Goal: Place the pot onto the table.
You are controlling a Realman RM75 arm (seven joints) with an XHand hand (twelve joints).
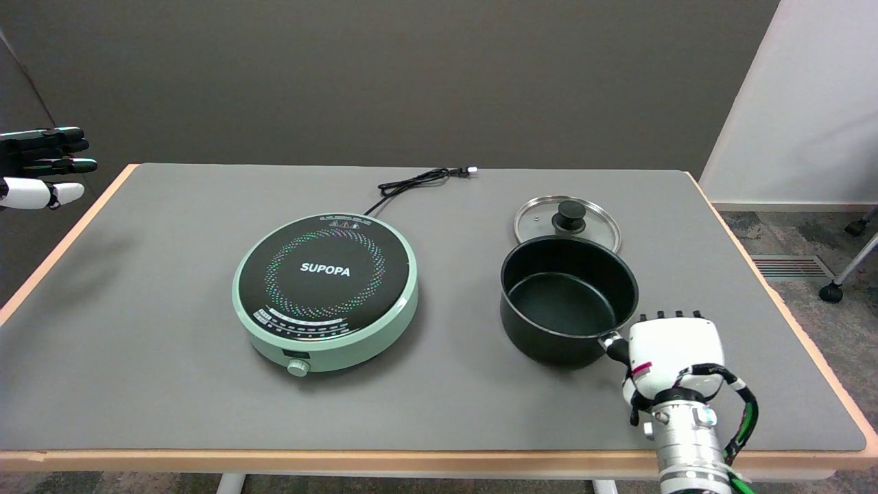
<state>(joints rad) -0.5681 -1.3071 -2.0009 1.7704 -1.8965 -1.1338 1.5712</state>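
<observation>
Right hand at lower right of the frame, back of the hand facing the camera, wrapped over the pot's handle; handle stub runs under the hand, so it reads as holding the pot by the handle, fingers mostly hidden. Silver forearm comes in from the bottom edge below it, with black and green cables looped at the wrist.

Pot, black, empty, upright, right of centre. Its base seems to sit on the grey table mat, shadow tight under it; cannot tell for sure if it fully rests.

Lid, glass with a steel rim and a black knob, lies flat on the mat just behind the pot, partly hidden by the pot rim.

Induction cooker, mint green, black top marked SUPOPA, left of centre, well apart from the pot. Its black cord trails toward the upper middle.

Idle left hand at the upper left edge, in the air.
</observation>
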